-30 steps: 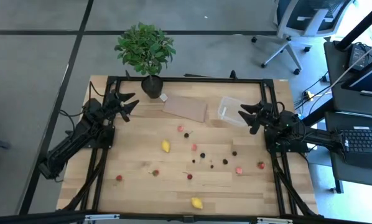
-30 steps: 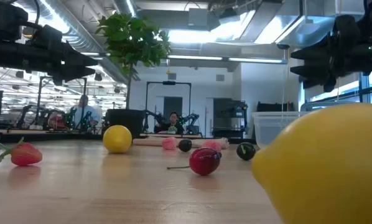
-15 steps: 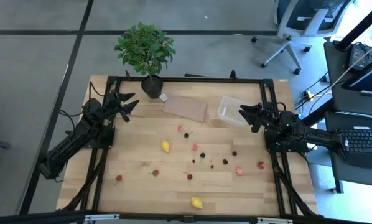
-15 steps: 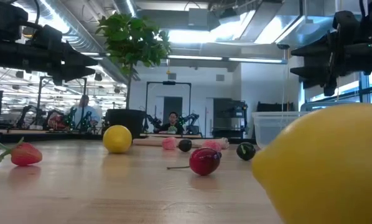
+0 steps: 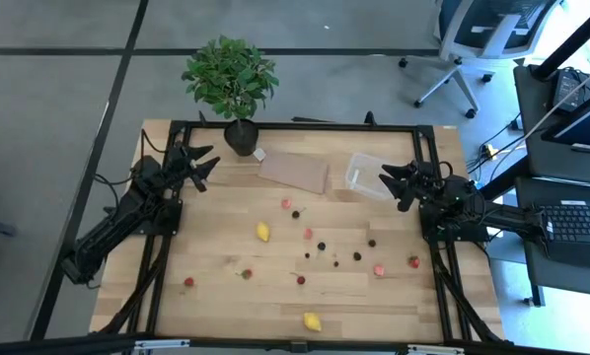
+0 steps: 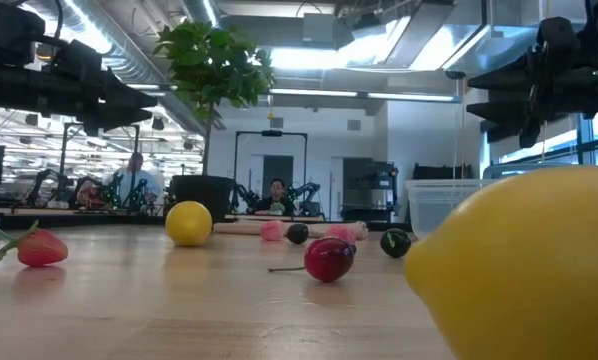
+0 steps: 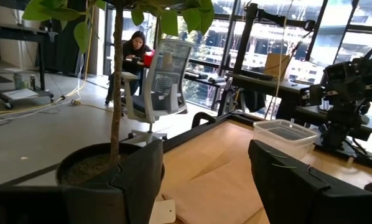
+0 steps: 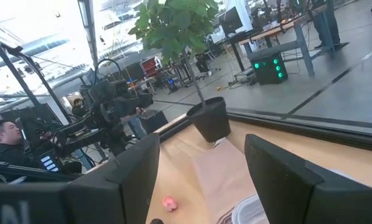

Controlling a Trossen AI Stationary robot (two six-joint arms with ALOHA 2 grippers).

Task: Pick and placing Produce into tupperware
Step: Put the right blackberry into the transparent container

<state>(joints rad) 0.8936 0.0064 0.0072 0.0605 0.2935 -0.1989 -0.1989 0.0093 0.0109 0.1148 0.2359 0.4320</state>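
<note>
The produce lies scattered on the wooden table: one yellow lemon (image 5: 262,232) mid-table, another lemon (image 5: 313,321) at the near edge, which looms large in the low view (image 6: 529,270), several red and pink berries (image 5: 379,269), and dark cherries (image 5: 356,255). The clear tupperware (image 5: 364,175) rests on its base at the far right, and I cannot see anything in it. My left gripper (image 5: 208,165) hovers open at the far left, beside the plant pot. My right gripper (image 5: 389,187) hovers open just near-right of the tub (image 8: 251,211).
A green potted plant (image 5: 231,84) stands at the far edge. A flat brown sheet (image 5: 293,171) lies between the pot and the tub. Black frame rails (image 5: 305,126) border the table. People sit in the room beyond. The near left of the table has few pieces.
My right gripper has risen slightly beside the tub. The produce and the tub stay where they were.
</note>
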